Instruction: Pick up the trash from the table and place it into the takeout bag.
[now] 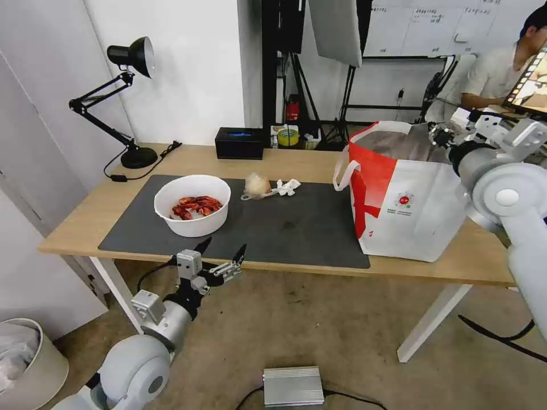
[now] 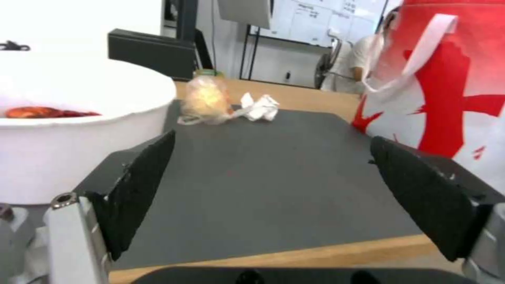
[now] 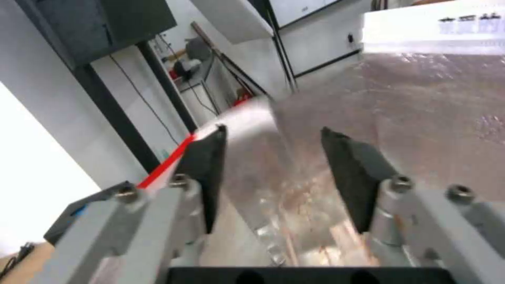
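A white wall (image 1: 188, 74) stands behind the tabletop (image 1: 319, 162), meeting a dark pillar (image 1: 270, 62) near the middle. A black desk lamp (image 1: 128, 97) sits at the far left corner, its cord trailing beside it. The floor (image 1: 319, 330) is brownish concrete with a silver box (image 1: 293, 386) lying on it. A pale bin (image 1: 25, 364) stands at the lower left. Light stands (image 1: 319, 108) and a whiteboard (image 1: 421, 25) fill the back.

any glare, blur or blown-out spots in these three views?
Head view: evenly lit, edges bowed by the wide lens, the table sharp. Left wrist view: the white bowl and the wall behind it blow out to white, the takeout bag looks soft. Right wrist view: the bag's foil lining glares, and its white rim is overexposed.
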Motion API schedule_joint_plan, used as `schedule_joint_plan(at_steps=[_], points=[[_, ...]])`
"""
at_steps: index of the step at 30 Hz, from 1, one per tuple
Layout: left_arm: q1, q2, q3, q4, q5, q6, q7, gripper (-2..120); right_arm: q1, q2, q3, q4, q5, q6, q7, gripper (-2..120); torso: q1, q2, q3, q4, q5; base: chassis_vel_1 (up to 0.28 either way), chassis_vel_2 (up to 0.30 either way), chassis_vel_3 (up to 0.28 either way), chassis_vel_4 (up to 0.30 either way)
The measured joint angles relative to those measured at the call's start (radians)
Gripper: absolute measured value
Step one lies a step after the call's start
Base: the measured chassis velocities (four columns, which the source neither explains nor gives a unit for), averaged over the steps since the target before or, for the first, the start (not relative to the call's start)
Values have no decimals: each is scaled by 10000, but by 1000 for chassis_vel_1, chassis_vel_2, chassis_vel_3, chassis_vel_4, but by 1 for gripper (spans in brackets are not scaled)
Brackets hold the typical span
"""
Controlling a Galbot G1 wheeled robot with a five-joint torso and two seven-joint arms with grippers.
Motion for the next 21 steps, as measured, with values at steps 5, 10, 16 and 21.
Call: schedule_joint_plan(at_steps=[5,10,16,21], points=[[-11,47,-180,23,-44,-92,-24,100,-127,10,109,176,184,166,-481,70,0,0,0,1,0,0,0,0,0],[73,52,-353,3,-52,-165,-18,100,-209,-15,224,530,547,876,-1481,89,0,0,0,2,-1,0,0,0,0],[185,56,-586,-95,-73,-217,0,100,-314,-170,192,1079,693,1265,-2123,100,0,0,0,1,0,0,0,0,0],[311,55,-815,-110,-74,-417,206,100,-969,-416,193,1917,687,1259,-2326,100,0,0,0,2,-1,0,0,0,0]])
